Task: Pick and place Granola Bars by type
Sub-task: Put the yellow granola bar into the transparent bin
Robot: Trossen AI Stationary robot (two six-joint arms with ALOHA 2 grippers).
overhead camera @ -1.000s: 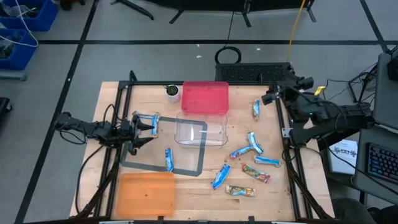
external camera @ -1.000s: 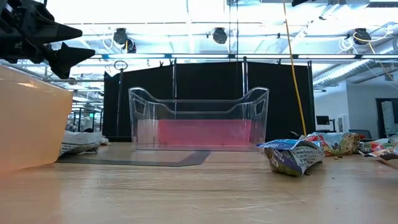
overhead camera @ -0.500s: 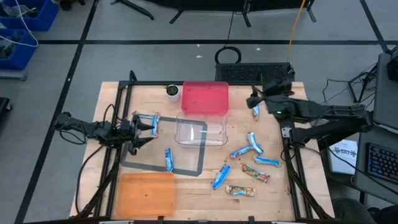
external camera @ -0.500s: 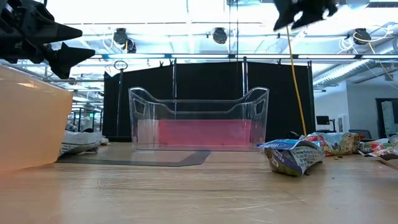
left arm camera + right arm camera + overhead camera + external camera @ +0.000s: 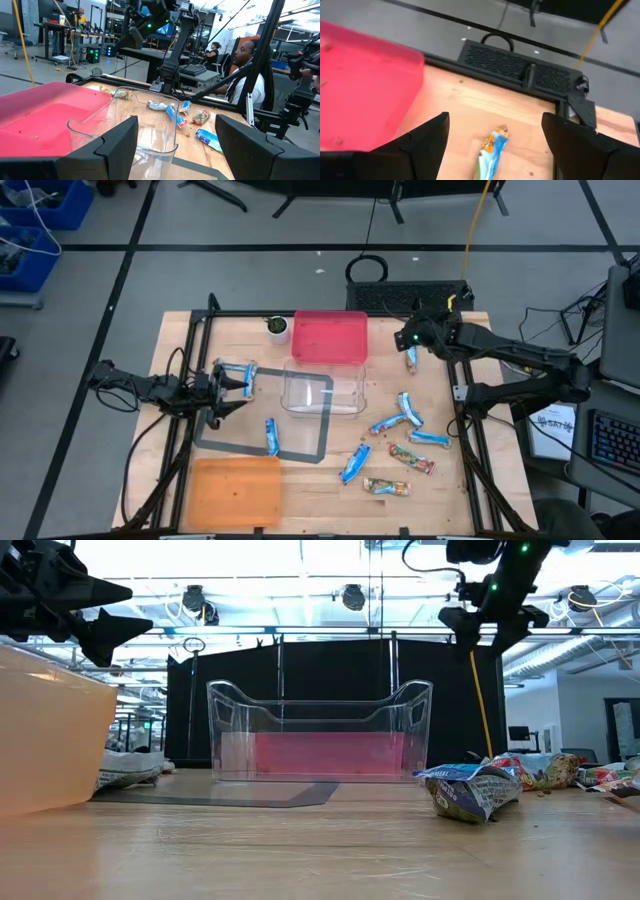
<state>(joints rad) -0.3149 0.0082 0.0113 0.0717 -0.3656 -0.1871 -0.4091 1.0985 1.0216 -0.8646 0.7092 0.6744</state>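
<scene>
Lying on the bench [image 5: 250, 448], the Granola Bars are in a few spots. One blue and white bar [image 5: 411, 357] sits alone in the upper right of the high view, near the pink bin [image 5: 330, 337]. Most of the bars [image 5: 400, 440] are spread in the lower right of that view, some blue, some tan with red and green. One more blue bar [image 5: 271, 436] lies on the grey mat [image 5: 300, 448] left of centre, and two more bars are at the mat's upper left corner.

The right gripper [image 5: 410, 337] hangs right above the lone blue bar. In the right wrist view that bar [image 5: 492, 148] shows between the two dark fingers [image 5: 422, 137], and the jaws are spread wide with nothing in them. So the step in hand looks like reaching for this bar.

The next move likely calls for going straight down, with one finger on each long side of the bar, then squeezing. The pink bin and the clear bin [image 5: 322, 392] are close by, so it is a short carry.

The left gripper [image 5: 232, 385] waits at the left of the high view by the mat, its jaws also spread and empty.
</scene>
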